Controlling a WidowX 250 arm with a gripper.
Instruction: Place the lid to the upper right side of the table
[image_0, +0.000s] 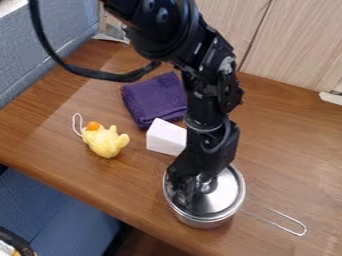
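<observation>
A shiny metal lid (226, 192) lies on a steel pot (205, 223) near the table's front edge, its round knob around the middle. The black gripper (195, 192) hangs down over the lid's left part, beside the knob and partly covering it. Whether it touches the knob cannot be made out. The pot's wire handle (292, 226) points to the lower right. The wooden table (287, 150) lies under them.
A white block (165, 137) sits just left of the arm, with a folded purple cloth (153, 99) behind it. Farther left lies a yellow plush toy (105, 141) with a white loop. Wooden panels (294, 45) border the table's back.
</observation>
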